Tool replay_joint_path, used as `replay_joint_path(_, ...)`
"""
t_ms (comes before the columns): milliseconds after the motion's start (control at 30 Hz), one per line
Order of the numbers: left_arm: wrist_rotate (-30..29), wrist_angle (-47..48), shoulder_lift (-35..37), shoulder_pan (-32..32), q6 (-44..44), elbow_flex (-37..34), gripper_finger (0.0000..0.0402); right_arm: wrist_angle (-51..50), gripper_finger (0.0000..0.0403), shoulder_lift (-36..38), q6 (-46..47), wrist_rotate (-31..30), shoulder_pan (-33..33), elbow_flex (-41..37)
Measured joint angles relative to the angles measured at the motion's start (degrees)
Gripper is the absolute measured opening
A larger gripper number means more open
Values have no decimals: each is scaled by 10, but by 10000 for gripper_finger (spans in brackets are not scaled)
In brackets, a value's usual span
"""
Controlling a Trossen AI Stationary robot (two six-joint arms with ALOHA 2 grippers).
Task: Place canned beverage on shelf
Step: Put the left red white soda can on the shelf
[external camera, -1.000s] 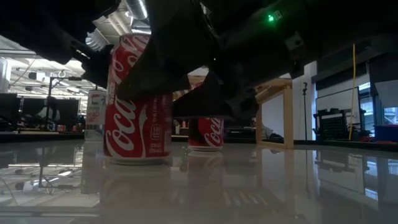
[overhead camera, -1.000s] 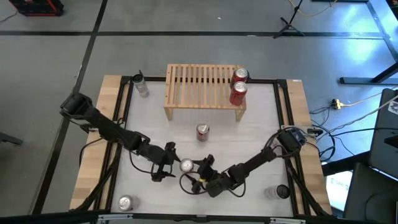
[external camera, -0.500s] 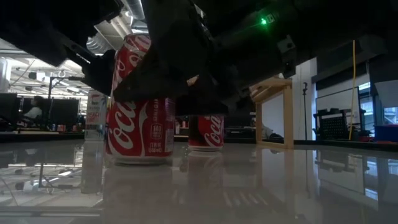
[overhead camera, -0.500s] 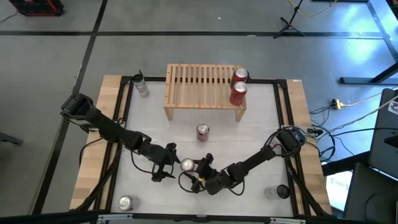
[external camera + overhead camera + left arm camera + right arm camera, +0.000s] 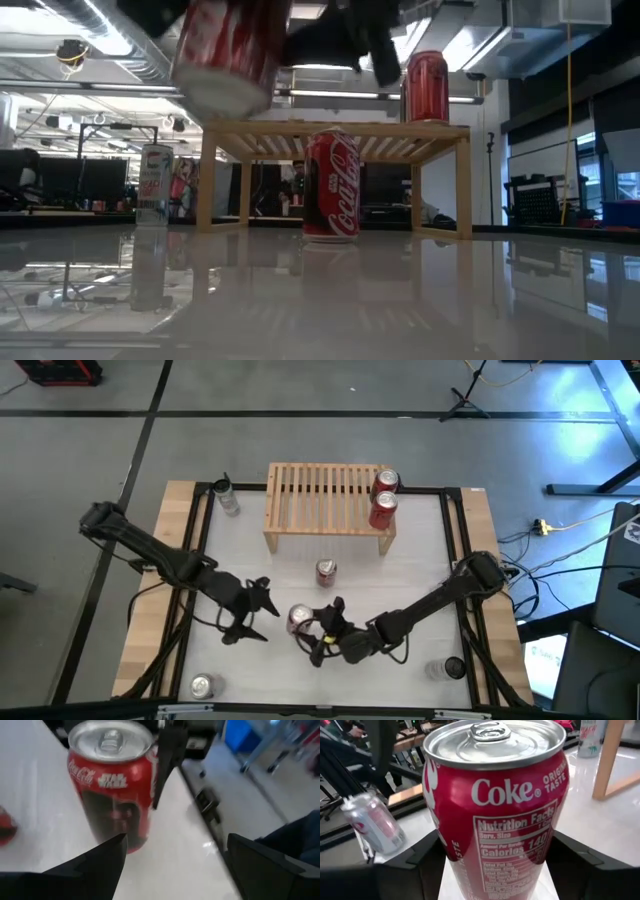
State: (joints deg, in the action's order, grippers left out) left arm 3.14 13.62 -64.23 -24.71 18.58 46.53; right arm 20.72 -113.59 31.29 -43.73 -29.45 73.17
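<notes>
From above, your right claw (image 5: 312,630) grips a can (image 5: 299,618) over the table (image 5: 420,570) before the shelf (image 5: 328,500), left claw (image 5: 255,610) wide beside it; low view, can (image 5: 228,45) lifted, tilted; right wrist, can (image 5: 495,805) between fingers (image 5: 592,870).

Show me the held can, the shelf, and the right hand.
Held can (image 5: 495,810), right wrist view, on its label.
Shelf (image 5: 325,495), high view, on its slatted top.
Right hand (image 5: 318,630), high view, between its fingertips.

- Even overhead light; the glossy white table (image 5: 400,300) mirrors ceiling strip lights (image 5: 110,35).
- The lifted red can (image 5: 225,50) is motion-blurred; the left wrist view is soft.
</notes>
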Motion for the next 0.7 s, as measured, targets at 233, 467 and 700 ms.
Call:
replay_joint_path(233,-43,0,32,15,15,46,335,-86,261,80,0,17,0,0)
replay_joint_path(467,-110,34,2,78,-41,162,335,-186,262,168,0,59,11,0)
replay_joint_path(700,-47,36,-86,151,-35,244,335,-294,263,246,-36,141,61,0)
